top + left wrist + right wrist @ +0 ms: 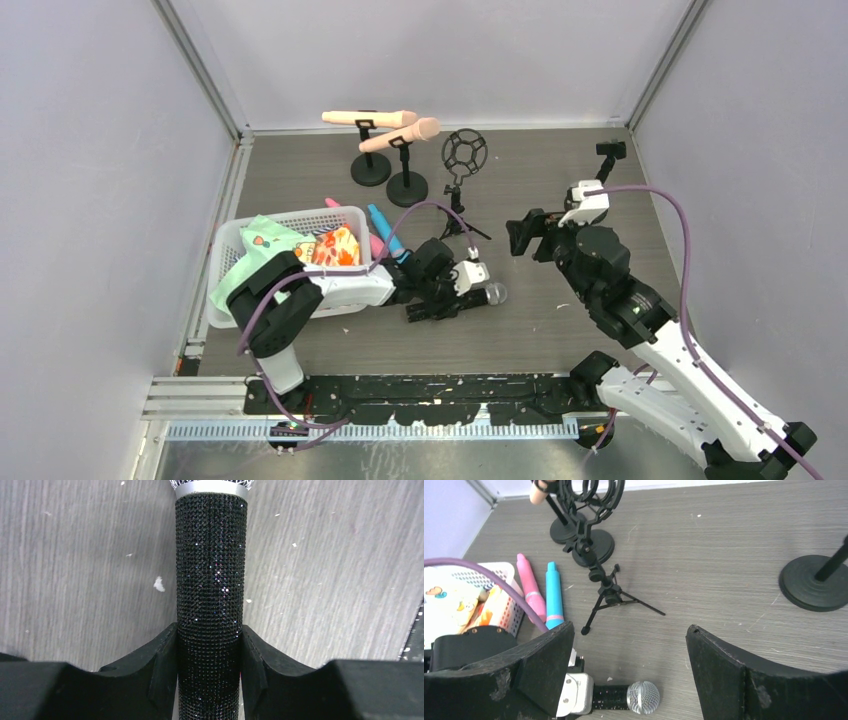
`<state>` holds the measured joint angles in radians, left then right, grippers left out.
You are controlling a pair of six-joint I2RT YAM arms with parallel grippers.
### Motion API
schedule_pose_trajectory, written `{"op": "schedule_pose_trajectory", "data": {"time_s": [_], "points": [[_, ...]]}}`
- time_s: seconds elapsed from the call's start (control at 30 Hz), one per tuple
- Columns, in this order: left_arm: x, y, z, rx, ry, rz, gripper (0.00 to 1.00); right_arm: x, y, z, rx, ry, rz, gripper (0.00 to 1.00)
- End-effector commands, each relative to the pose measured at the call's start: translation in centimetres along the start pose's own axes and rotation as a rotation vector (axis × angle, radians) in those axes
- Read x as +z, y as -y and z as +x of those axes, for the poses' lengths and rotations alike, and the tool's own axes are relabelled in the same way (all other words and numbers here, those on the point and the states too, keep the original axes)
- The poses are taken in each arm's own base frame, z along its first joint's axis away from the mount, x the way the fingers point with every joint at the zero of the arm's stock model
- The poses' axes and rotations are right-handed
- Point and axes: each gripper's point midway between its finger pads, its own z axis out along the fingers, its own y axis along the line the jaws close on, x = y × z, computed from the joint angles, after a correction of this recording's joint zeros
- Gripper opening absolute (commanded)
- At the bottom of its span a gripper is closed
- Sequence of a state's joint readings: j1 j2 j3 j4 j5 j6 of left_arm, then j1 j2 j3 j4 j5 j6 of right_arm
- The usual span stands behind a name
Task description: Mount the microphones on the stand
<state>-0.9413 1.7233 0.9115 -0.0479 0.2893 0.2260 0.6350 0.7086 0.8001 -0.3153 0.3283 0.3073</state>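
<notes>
On the grey table (560,180), right of the basket (228,240), the black microphone (210,570) lay horizontal, silver mesh head pointing right, with the left gripper (210,645) clamped on its glittery body. The right gripper (629,630) hung spread wide and empty near the tripod stand (611,592). The blue microphone (554,595) lay beside the basket.

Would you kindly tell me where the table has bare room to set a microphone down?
Bare table lies between the tripod stand and the empty stand, and between the black microphone and the near edge. It is crowded around the basket, blue microphone and loaded stands.
</notes>
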Motion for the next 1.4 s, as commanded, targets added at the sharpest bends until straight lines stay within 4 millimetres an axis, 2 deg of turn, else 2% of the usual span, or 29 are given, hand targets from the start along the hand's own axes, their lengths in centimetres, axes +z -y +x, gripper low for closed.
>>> {"op": "schedule_pose_trajectory", "data": {"time_s": [0.0, 0.13, 0.27, 0.37, 0.43, 0.63, 0.77, 0.9, 1.17, 1.2, 1.37], "points": [[-0.2, 1.7, -3.0, -0.007, 0.060, 0.062, 0.22, -1.3, 1.5, -4.0, 0.057, 0.135, 0.092, 0.87], [-1.7, 2.2, -5.7, -0.005, 0.126, 0.054, 0.09, -1.9, 3.3, -4.3, 0.106, 0.172, 0.186, 0.87], [-4.6, 1.8, -9.2, -0.020, 0.260, -0.007, 0.04, -2.8, 3.8, -5.0, 0.185, 0.225, 0.206, 0.87], [-7.3, 1.0, -12.2, -0.052, 0.406, -0.084, 0.00, -3.0, 3.5, -5.5, 0.239, 0.260, 0.178, 0.87], [-9.2, 0.1, -13.8, -0.102, 0.495, -0.148, 0.00, -3.3, 2.8, -6.0, 0.271, 0.277, 0.130, 0.87], [-15.1, -2.9, -17.2, -0.241, 0.719, -0.353, 0.00, -4.0, -2.4, -8.0, 0.309, 0.269, -0.138, 0.87], [-17.7, -3.7, -18.6, -0.283, 0.811, -0.412, 0.00, -4.0, -6.3, -8.4, 0.299, 0.191, -0.315, 0.88], [-19.7, -4.0, -19.8, -0.311, 0.895, -0.431, 0.00, -3.1, -8.5, -8.5, 0.363, 0.143, -0.388, 0.88], [-21.2, -3.2, -20.6, -0.282, 0.983, -0.405, 0.00, 0.4, -10.8, -8.1, 0.510, 0.098, -0.432, 0.87], [-21.3, -3.2, -20.6, -0.279, 0.986, -0.404, 0.00, 0.3, -11.5, -8.0, 0.511, 0.078, -0.465, 0.87], [-21.4, -2.9, -20.7, -0.265, 1.003, -0.392, 0.00, 1.6, -12.1, -7.5, 0.514, 0.043, -0.465, 0.84]]}}
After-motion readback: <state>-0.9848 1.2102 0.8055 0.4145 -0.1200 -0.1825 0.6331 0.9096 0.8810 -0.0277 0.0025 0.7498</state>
